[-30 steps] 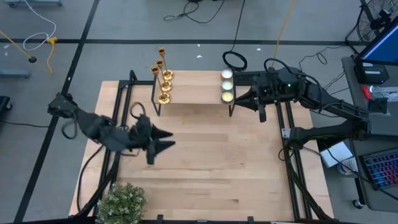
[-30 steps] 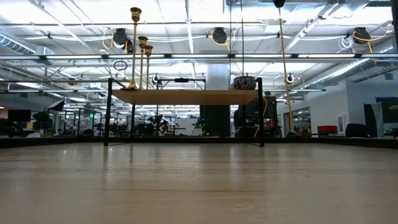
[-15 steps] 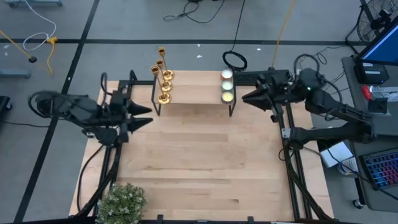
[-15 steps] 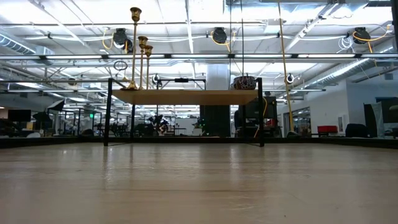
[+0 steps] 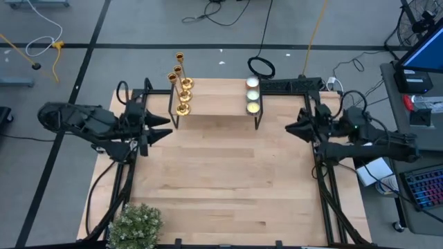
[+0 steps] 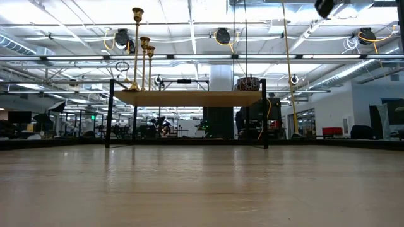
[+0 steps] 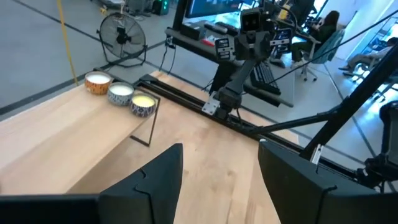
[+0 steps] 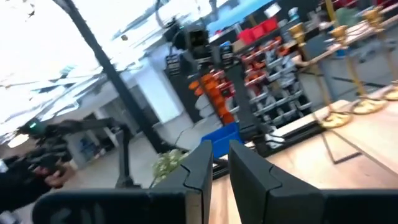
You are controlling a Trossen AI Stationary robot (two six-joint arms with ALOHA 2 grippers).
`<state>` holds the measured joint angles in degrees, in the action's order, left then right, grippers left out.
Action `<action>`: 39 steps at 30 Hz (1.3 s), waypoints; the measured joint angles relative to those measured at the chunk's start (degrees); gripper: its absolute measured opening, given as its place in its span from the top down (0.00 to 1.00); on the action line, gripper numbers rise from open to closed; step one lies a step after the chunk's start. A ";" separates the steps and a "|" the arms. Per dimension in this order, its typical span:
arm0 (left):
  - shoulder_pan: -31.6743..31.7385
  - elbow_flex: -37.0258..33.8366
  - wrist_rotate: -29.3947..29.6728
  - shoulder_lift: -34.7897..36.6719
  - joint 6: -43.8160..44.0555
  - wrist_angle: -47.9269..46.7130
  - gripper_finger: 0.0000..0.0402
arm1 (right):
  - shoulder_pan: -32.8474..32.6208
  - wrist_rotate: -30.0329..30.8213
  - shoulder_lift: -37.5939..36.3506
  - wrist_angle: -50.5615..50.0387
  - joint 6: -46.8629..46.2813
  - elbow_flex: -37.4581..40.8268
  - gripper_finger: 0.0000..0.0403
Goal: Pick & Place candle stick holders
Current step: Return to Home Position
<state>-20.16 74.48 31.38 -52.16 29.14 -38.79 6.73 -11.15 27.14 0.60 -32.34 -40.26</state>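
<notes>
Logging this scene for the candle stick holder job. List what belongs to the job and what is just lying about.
Job: three gold candle stick holders at one end of the shelf; left gripper and right gripper, at the table sides.

Lying about: three unlit candles at the shelf's other end; potted plant at a table corner; black cable loop beyond the table.

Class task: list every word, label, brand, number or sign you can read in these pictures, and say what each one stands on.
No text can be read in any view.
Monitor screens behind the table: content too small to read.
Keyboard beside the table: key markings too small to read.
Candles: patterned sides, no legible label.
Storage racks: too blurred to read.
</notes>
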 joint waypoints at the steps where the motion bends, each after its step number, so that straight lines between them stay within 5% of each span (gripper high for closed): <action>1: 0.00 0.00 0.00 -0.03 0.19 -0.15 0.47 | -1.52 2.72 -0.89 0.13 0.07 1.07 0.88; 6: 0.00 0.00 0.19 0.01 1.01 -1.53 0.47 | -8.47 13.75 -2.63 0.06 5.24 4.44 0.88; 14: 1.64 0.00 0.61 0.09 1.44 -3.03 0.47 | -17.07 16.57 -1.46 -1.06 9.14 9.06 0.91; 23: 2.21 0.00 0.33 0.04 2.72 -3.83 0.47 | -23.84 27.24 -3.59 -6.17 14.00 9.89 0.98; 39: 2.21 0.00 1.57 -0.43 5.23 -4.73 0.47 | -23.94 27.49 -14.66 -15.55 16.53 12.98 1.00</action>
<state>-17.96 74.48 32.94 -52.59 34.37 -43.53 -17.21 16.34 12.48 -14.95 -15.81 -27.28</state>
